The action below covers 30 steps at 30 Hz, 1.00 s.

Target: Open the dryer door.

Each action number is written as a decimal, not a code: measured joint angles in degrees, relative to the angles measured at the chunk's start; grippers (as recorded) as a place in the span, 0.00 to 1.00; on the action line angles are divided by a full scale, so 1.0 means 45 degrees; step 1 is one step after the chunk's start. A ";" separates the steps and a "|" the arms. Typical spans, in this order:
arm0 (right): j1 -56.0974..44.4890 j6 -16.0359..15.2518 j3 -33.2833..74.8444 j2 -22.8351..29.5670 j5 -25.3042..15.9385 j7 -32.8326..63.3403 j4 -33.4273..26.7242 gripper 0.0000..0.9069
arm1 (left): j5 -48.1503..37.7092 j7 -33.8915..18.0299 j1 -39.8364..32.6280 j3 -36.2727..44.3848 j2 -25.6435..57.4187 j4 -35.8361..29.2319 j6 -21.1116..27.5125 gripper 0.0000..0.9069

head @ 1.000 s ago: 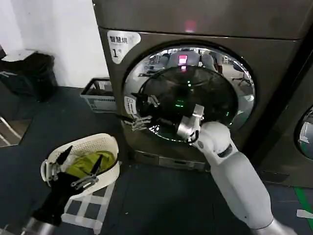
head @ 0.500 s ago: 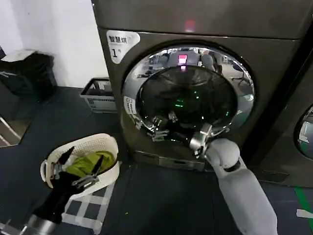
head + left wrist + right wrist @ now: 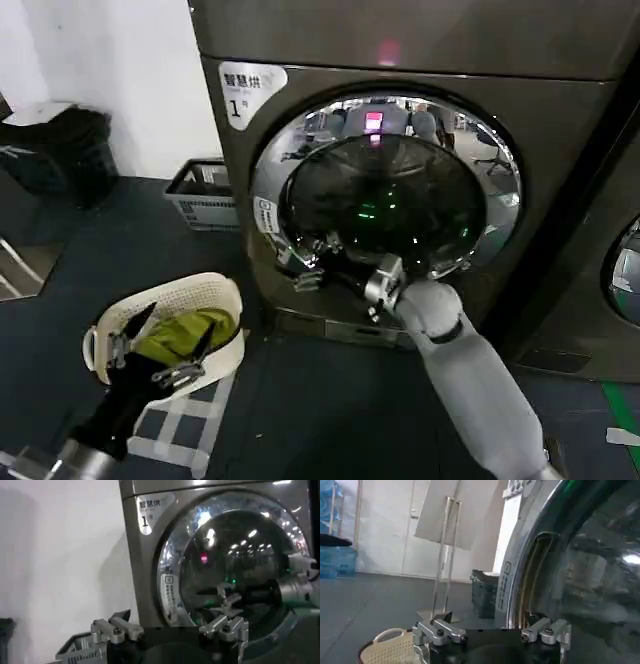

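Note:
The dryer door (image 3: 400, 190), a chrome ring around dark glass, fills the front of the grey-brown machine (image 3: 560, 130) and looks shut against it. My right gripper (image 3: 300, 268) is open at the door's lower left rim, its arm reaching in from below. In the right wrist view its jaws (image 3: 492, 626) stand wide apart beside a dark recess (image 3: 532, 575) in the chrome ring (image 3: 517, 565). The left wrist view shows the door (image 3: 240, 555) with the right gripper (image 3: 223, 600) in front of the glass. My left gripper (image 3: 165, 345) hangs open over a basket, jaws (image 3: 170, 628) empty.
A white laundry basket (image 3: 215, 292) holding a green cloth (image 3: 175, 335) sits on the dark floor left of the machine. A grey crate (image 3: 200, 192) stands by the white wall, a black bag (image 3: 60, 150) farther left. A neighbouring machine (image 3: 625, 270) is at the right.
My right gripper dropped from the door's left side to its lower left rim, then shifted slightly left. The door has not visibly moved. The left arm stayed over the basket.

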 joint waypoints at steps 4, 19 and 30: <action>0.0322 0.0031 -0.0297 0.0241 0.0022 0.0172 -0.0411 1.00 | -0.0024 -0.0004 -0.0039 -0.0005 -0.0001 0.0000 0.0114 1.00; 0.0808 0.0046 -0.0531 0.0748 0.0135 0.0294 -0.1348 1.00 | -0.0080 -0.0017 -0.0150 0.0029 0.0022 0.0107 0.0244 1.00; 0.0991 -0.0202 -0.0481 0.0455 0.0939 -0.0728 -0.1490 1.00 | -0.0038 -0.0425 -0.0397 0.0013 0.0249 0.0257 0.0813 1.00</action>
